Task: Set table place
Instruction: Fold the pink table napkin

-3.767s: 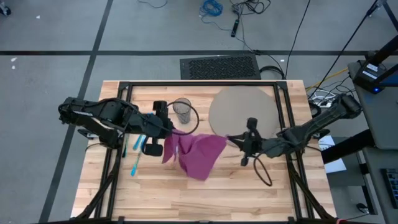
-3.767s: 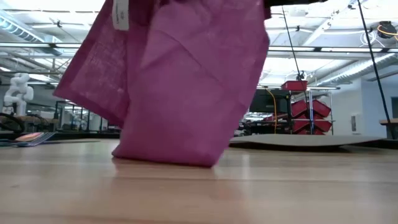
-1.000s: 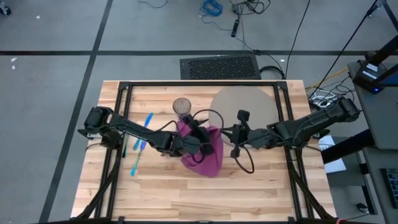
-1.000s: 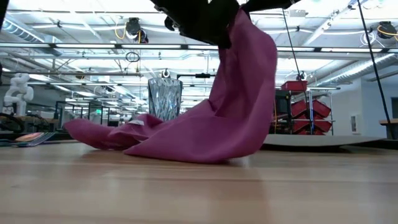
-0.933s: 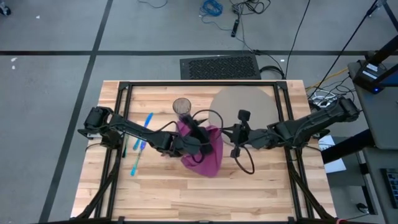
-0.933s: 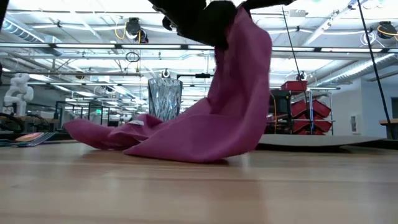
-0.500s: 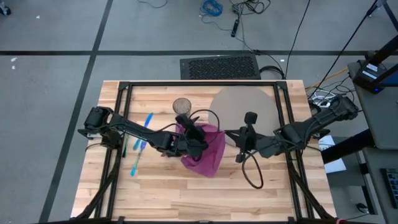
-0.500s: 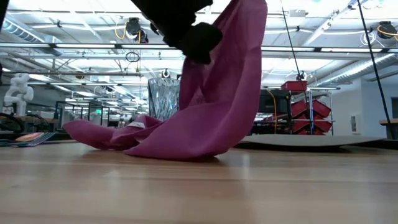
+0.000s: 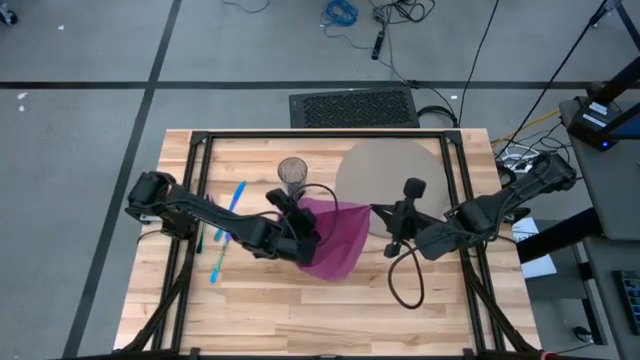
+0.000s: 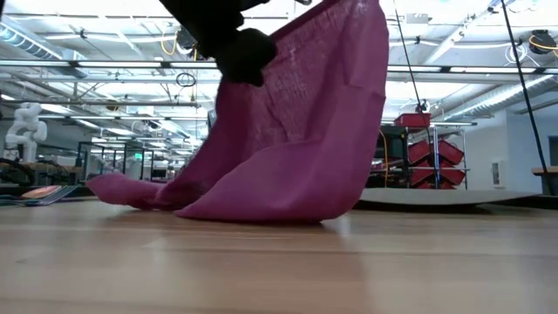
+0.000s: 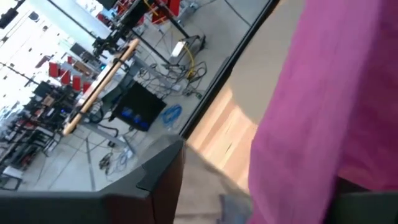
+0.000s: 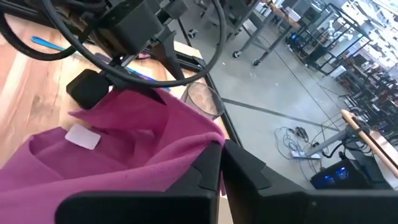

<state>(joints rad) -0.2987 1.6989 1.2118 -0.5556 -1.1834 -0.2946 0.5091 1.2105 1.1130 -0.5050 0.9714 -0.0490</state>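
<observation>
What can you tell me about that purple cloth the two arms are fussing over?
The napkin is a magenta-purple woven cloth with a small white tag sewn on. It is half lifted: its lower folds trail on the light-wood table while the rest hangs up like a tent. The right gripper is shut on one upper edge, and the left gripper is at the other side, against the cloth. It sits in front of the glass and the round mat.

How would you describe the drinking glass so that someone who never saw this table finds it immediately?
Start at the big round grey-tan mat on the far side of the table. Beside it, nearer the left arm, stands the glass, just behind the purple napkin. It is the only clear, upright thing there.
</observation>
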